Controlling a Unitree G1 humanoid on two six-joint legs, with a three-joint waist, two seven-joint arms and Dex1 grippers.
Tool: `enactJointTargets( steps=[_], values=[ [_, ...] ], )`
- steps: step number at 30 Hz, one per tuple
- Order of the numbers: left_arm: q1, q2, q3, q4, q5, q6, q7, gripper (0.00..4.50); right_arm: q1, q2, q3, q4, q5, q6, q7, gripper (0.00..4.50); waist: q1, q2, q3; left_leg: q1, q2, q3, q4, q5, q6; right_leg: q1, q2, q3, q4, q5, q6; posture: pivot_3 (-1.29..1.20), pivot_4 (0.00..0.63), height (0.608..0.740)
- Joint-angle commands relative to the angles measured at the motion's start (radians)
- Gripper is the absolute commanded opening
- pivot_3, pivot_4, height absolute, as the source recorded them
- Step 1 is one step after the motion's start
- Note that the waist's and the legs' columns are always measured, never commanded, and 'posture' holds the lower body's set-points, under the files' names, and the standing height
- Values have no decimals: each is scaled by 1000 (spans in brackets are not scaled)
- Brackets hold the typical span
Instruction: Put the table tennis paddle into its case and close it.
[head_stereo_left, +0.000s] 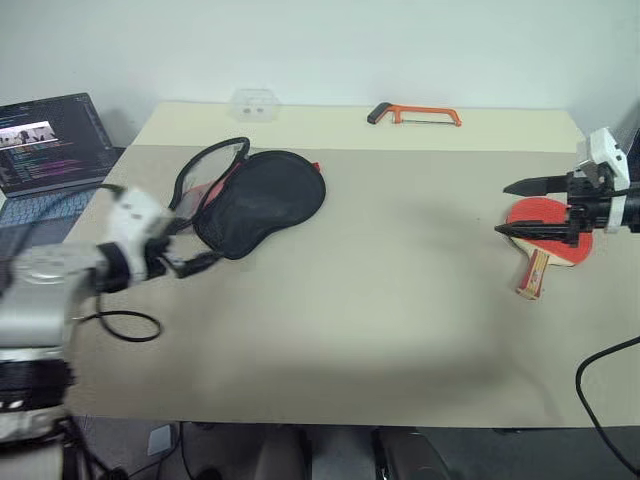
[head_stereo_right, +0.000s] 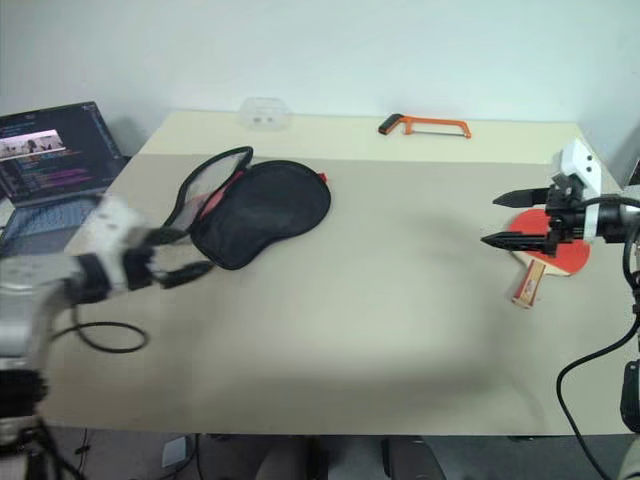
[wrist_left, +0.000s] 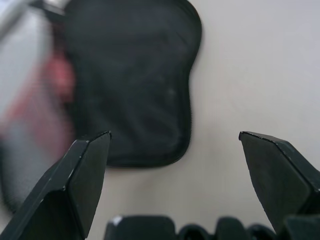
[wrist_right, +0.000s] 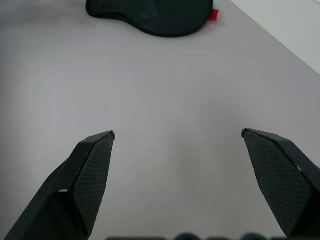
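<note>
- The case (head_stereo_left: 262, 197) lies black side up, unzipped, at upper left of the bench (head_stereo_left: 380, 300).
- The paddle (head_stereo_left: 545, 228) lies at the right edge.
- Left pincer (head_stereo_left: 195, 245), spread and empty, hovers beside the case.
- Right pincer (head_stereo_left: 520, 208), spread and empty, hangs over the paddle.

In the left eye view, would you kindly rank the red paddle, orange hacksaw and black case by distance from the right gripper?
1. Red table tennis paddle, under the right gripper.
2. Orange-framed hacksaw, at the table's far edge.
3. Black zip case, across the table on the left.
</note>
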Motion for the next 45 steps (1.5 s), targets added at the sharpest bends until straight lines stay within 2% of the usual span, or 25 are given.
enactJointTargets(
  steps=[1, 5, 13, 17, 20, 22, 30, 31, 36, 45],
  values=[
    [-120, -56, -75, 99, 85, -83, 46, 4500, -7, 9, -26, -47, 24, 13, -16, 4482, 4, 0, 0, 0, 0, 0, 0, 0, 0, 0, 0, 0, 0, 0, 0, 0, 150, 740],
    [-186, -116, -160, 247, 178, -141, 89, 4500, 30, 22, -26, -87, 23, 18, -40, 4482, 2, 0, 0, 1, -1, 0, 0, 0, 0, 0, 1, 0, 0, 0, 0, 0, 150, 740],
    [-232, -210, -214, 382, 204, -136, 68, 4500, 59, 13, -49, -135, 42, 45, -66, 4482, 10, 1, -1, 1, 0, -1, 1, 0, 0, 2, 0, 0, 1, 0, 0, 0, 150, 740],
    [-267, -251, -230, 450, 228, -137, 81, 4500, 61, 12, -49, -139, 42, 44, -81, 4482, 30, 3, -2, 2, -1, -2, 4, 0, 0, 4, 0, -2, 1, 0, 0, 0, 150, 740],
    [-290, -272, -230, 468, 223, -118, 69, 3908, 67, 9, -50, -147, 43, 44, -88, 4500, 36, 4, -3, 2, -1, -3, 7, 0, 0, 7, 0, -5, 1, 0, 0, 0, 150, 740],
    [-301, -279, -225, 468, 219, -113, 59, 3268, 68, 9, -53, -152, 46, 47, -93, 4500, 37, 4, -3, 1, -1, -4, 10, 0, 1, 10, 0, -6, 1, 0, 1, 0, 150, 740],
    [-347, -289, -205, 474, 217, -84, 57, 280, 78, 11, -49, -164, 51, 45, -111, 4500, 32, 4, -3, 2, -3, -5, 12, 0, 1, 11, 1, -7, 1, 2, 4, 0, 150, 740],
    [-351, -290, -202, 474, 217, -77, 62, 17, 78, 11, -48, -164, 51, 43, -112, 4500, 31, 4, -3, 2, -3, -5, 12, 0, 1, 11, 1, -7, 1, 2, 4, 0, 150, 740],
    [-380, -331, -163, 413, 174, 10, 100, 17, 70, 15, -43, -159, 51, 39, -116, 4500, 31, 4, -3, 1, -2, -6, 12, 0, 1, 10, 1, -6, 1, 2, 4, 0, 150, 740],
    [-447, -545, -125, 124, 63, 226, 237, 17, 59, 26, -25, -162, 46, 33, -110, 4500, 33, 3, -2, -1, -2, -7, 12, 0, 0, 10, 1, -6, -1, 2, 4, 0, 150, 740]
  ],
)
